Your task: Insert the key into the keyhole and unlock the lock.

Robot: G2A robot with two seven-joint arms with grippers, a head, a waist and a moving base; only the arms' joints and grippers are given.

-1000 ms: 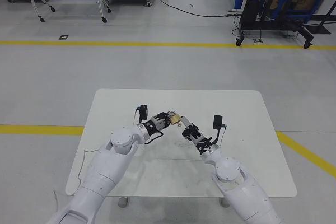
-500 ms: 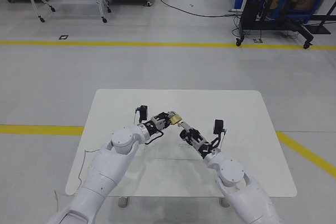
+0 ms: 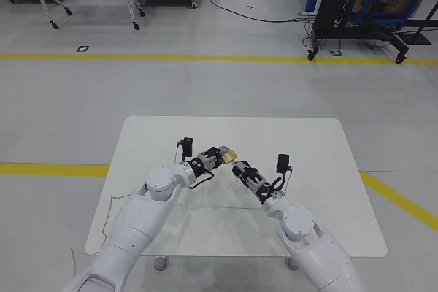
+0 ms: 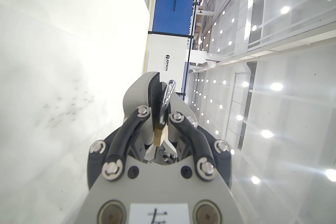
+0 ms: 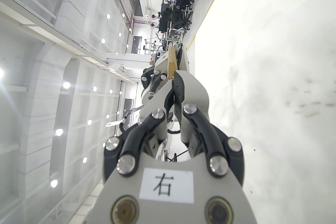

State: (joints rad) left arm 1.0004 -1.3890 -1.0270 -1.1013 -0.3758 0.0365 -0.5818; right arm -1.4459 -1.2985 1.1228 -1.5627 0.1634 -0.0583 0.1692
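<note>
A brass padlock hangs above the middle of the white table, with my left gripper shut on it. In the left wrist view the silver shackle pokes out past the fingertips and the brass body sits between the fingers. My right gripper is shut right against the lock's end. In the right wrist view its closed fingertips meet the brass lock. The key is hidden between the pads.
Both arms meet over the table's centre. Faint scuff marks dot the tabletop beneath them. Beyond the table edges lies grey floor with yellow lines, and carts and stands are far behind.
My right gripper has slid a little to the left in the top view, closing on the padlock, and its wrist has turned slightly. The left arm and the lock have stayed put.
</note>
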